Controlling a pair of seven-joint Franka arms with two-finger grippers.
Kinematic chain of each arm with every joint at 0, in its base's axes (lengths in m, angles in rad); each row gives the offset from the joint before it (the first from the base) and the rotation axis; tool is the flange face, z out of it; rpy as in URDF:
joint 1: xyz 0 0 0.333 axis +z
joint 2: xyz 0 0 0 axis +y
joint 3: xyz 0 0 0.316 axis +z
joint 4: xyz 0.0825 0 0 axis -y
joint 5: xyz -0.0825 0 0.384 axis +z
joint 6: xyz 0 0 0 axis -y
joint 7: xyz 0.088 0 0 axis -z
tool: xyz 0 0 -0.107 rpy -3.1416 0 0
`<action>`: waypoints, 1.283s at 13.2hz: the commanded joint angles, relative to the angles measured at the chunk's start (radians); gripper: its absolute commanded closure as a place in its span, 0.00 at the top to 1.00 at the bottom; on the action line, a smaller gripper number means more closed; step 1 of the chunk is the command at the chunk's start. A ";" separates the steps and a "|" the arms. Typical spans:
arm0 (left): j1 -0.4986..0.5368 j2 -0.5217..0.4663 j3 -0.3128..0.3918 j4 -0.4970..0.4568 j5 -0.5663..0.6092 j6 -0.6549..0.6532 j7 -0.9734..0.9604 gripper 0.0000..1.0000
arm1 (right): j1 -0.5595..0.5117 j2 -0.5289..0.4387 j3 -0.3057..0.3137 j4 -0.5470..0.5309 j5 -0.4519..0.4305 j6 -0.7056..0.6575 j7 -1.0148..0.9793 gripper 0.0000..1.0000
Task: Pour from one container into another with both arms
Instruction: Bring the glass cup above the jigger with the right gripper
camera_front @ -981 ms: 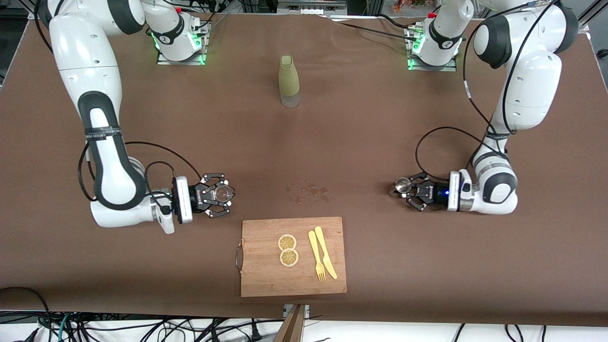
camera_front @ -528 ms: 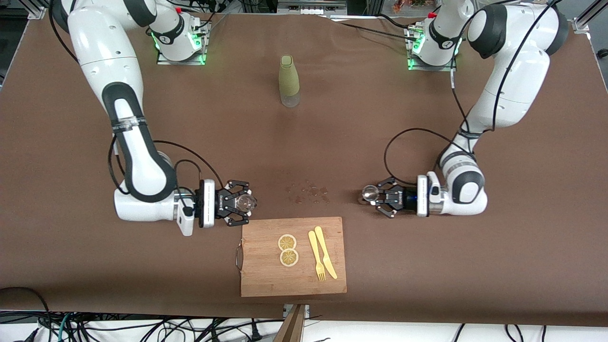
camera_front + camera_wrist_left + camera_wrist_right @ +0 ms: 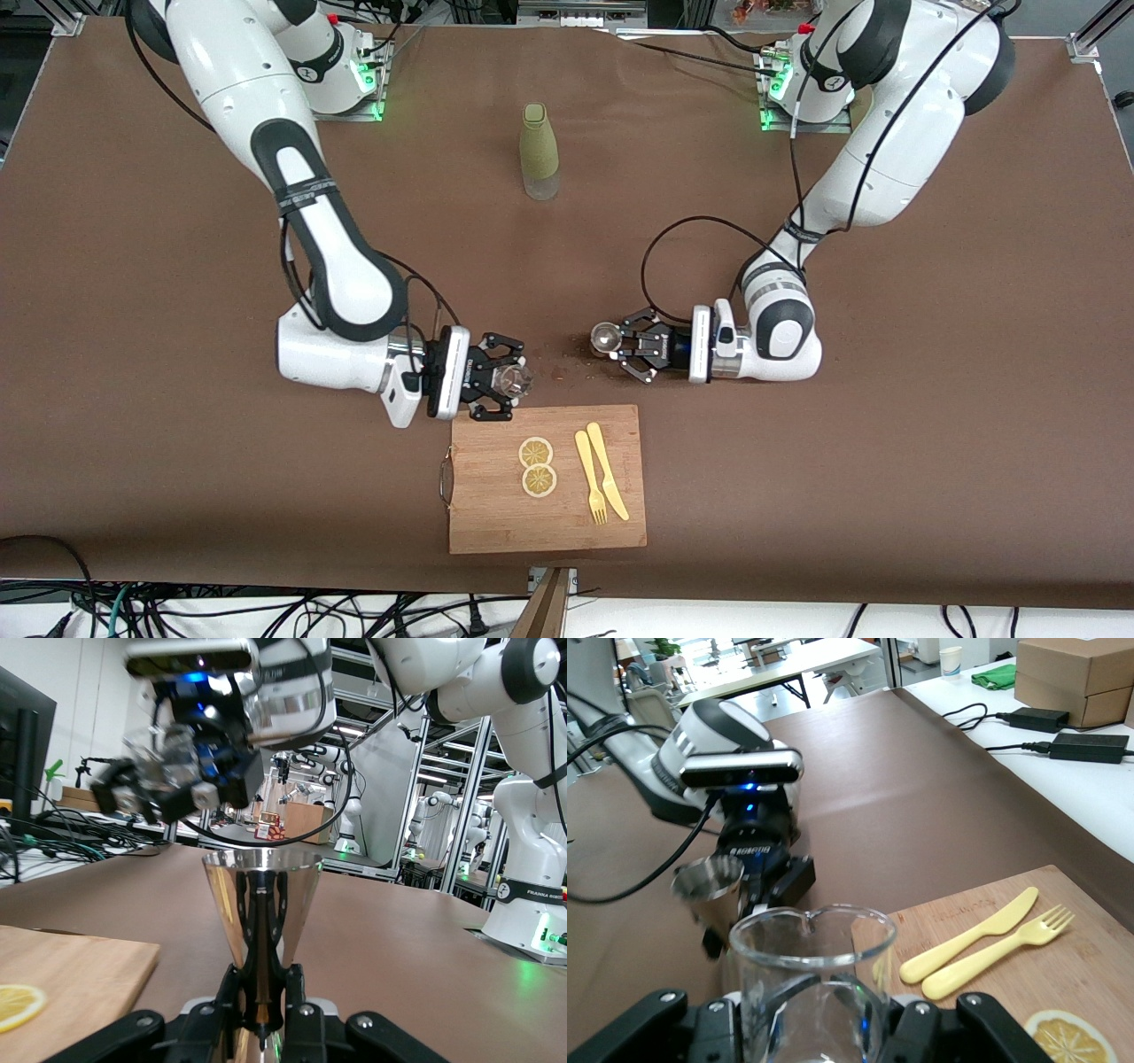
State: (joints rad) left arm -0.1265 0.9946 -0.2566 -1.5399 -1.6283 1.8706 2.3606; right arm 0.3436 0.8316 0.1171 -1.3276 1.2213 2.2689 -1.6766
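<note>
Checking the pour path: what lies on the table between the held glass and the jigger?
In the front view, only bare brown table with a few small wet spots lies between the glass and the jigger; the cutting board sits nearer the camera.

Robotics lab, not a kitchen: two white robot arms bolted to green-lit base plates on a brown-covered table, loose black cables along its edge. Left wrist view shows aluminium-frame cells with more white arms; right wrist view shows office desks, cardboard boxes and power bricks.
</note>
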 commanded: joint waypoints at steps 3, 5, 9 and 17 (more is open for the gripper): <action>-0.027 0.003 -0.006 -0.002 -0.054 0.076 0.062 0.00 | 0.086 -0.081 -0.005 -0.073 -0.040 0.150 0.104 0.00; -0.036 0.004 -0.006 0.000 -0.065 0.079 0.059 0.00 | 0.104 -0.126 -0.007 -0.125 -0.110 0.185 0.149 0.00; -0.036 0.006 -0.004 0.001 -0.064 0.090 0.057 0.00 | 0.121 -0.149 -0.008 -0.147 -0.267 0.192 0.263 0.00; -0.038 0.007 -0.004 0.003 -0.064 0.091 0.057 0.00 | 0.210 -0.137 -0.036 -0.156 -0.391 0.270 0.402 0.00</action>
State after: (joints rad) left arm -0.1553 0.9989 -0.2570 -1.5416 -1.6504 1.9378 2.3626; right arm 0.5319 0.7149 0.1070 -1.4576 0.8486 2.5243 -1.2993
